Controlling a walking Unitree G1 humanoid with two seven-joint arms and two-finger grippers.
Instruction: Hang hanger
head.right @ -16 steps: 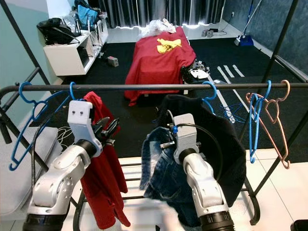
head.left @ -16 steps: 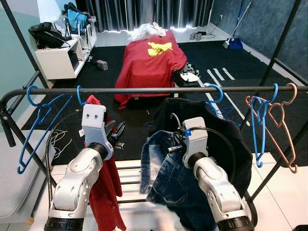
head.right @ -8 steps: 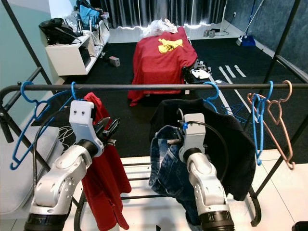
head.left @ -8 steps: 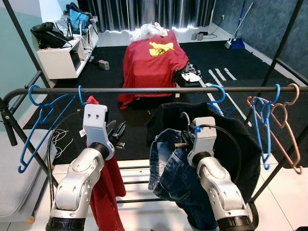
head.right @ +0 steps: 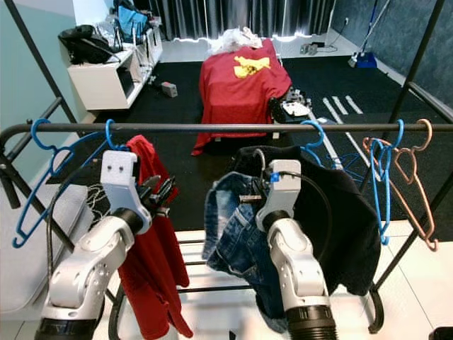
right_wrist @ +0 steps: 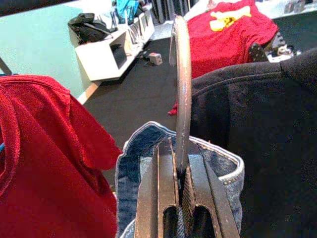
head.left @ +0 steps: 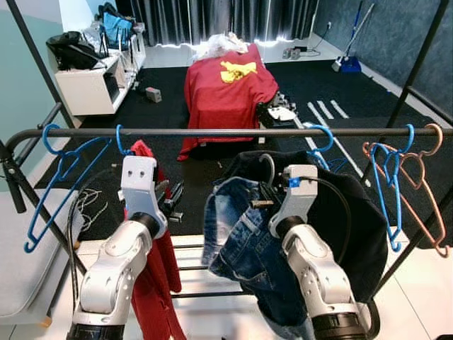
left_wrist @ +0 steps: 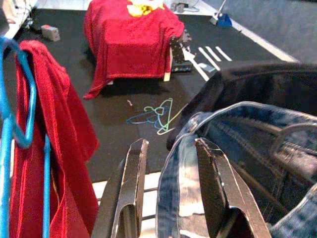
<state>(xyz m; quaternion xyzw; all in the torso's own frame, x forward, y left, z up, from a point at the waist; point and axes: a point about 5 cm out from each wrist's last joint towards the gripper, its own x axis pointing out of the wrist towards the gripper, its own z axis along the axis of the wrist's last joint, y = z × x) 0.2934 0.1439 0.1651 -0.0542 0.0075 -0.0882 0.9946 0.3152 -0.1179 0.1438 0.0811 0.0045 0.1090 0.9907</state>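
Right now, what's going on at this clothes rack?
The robot is hanging up a pair of jeans on a grey hanger. Its right gripper is shut on the hanger's neck, holding it just below the rail, hook not yet over it. The left gripper is open beside the jeans' waistband. On the rail hang a red garment, a black garment, and empty blue hangers and a pink one.

Both silver arms raised, forearms angled up and forward. Left gripper [left_wrist: 168, 191] held chest-high on left, black fingers [left_wrist: 132, 184] parted, nothing held. Right gripper [right_wrist: 174, 191] lifted slightly higher, at centre; fingers [right_wrist: 161, 186] pressed together, clamped on hanger [right_wrist: 180, 94] neck.
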